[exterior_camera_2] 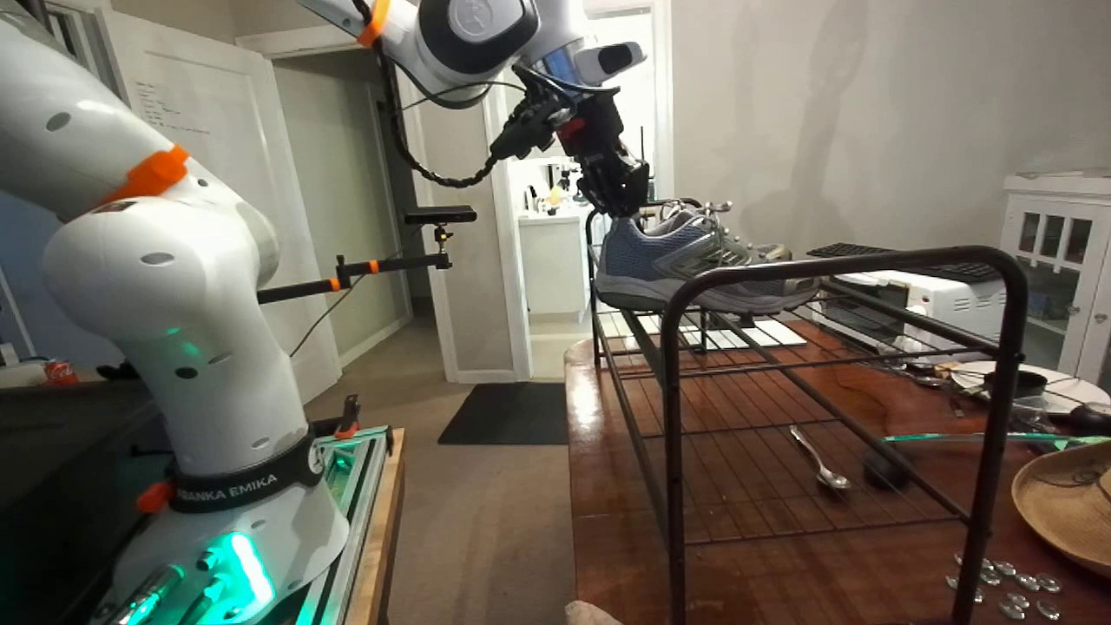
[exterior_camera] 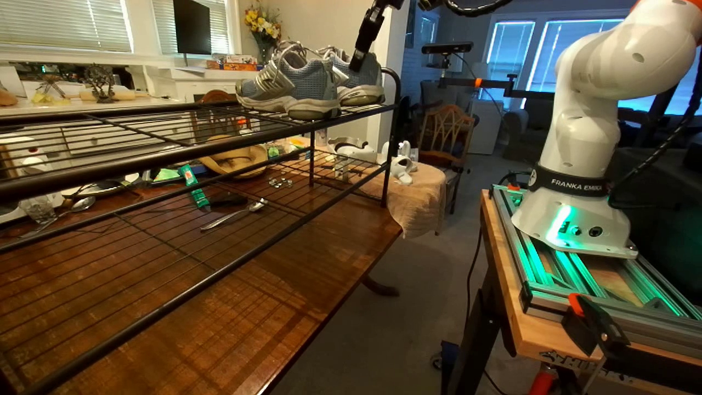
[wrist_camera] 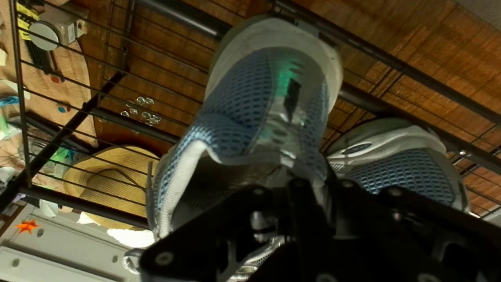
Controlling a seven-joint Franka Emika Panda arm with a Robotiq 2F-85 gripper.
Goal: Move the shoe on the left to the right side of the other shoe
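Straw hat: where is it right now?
In an exterior view, the straw hat is at the right edge, just right of the rack post, near the clear beads. In the wrist view, it shows at lower left, left of both shoes.

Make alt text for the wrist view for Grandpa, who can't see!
A black gripper at the bottom partly covers a blue-and-silver sneaker whose heel points toward the top. Another sneaker is beside it at right, both on a dark wire rack. A straw hat shows through the rack at left.
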